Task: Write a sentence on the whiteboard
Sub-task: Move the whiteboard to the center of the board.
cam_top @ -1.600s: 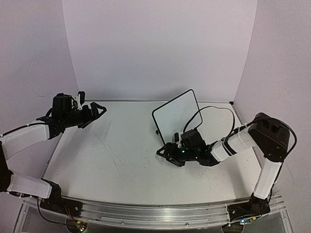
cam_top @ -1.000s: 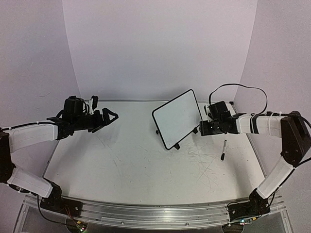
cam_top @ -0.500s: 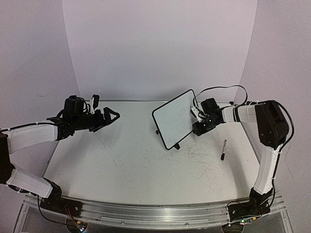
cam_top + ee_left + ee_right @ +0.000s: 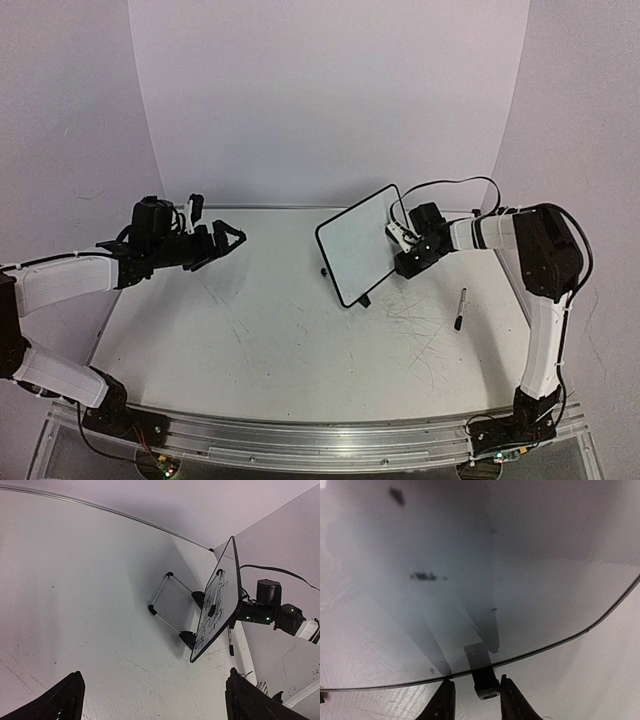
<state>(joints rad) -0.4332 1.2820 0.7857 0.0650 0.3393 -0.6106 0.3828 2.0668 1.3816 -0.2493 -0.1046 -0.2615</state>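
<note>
The whiteboard (image 4: 362, 246) stands tilted on its black feet at the back right of the table. Black lettering, the sentence (image 4: 214, 611), shows on it in the left wrist view, too skewed to read. My right gripper (image 4: 396, 238) is at the board's right edge. In the right wrist view the board (image 4: 480, 565) fills the frame. The right gripper (image 4: 475, 681) has a black foot (image 4: 486, 682) of the board between its narrowed fingers, with a small gap on the left side. My left gripper (image 4: 226, 241) hangs wide open over the table's left, holding nothing.
A slim black-capped marker (image 4: 459, 308) lies on the table to the right of the board, also seen as the marker (image 4: 230, 645) in the left wrist view. The board's wire stand (image 4: 165, 600) juts out behind it. The right arm's cable (image 4: 455, 184) loops above it.
The right gripper swung from low in front of the board to its right edge, and its jaws narrowed around the foot. The marker appeared on the table. The left arm shifted slightly right.
</note>
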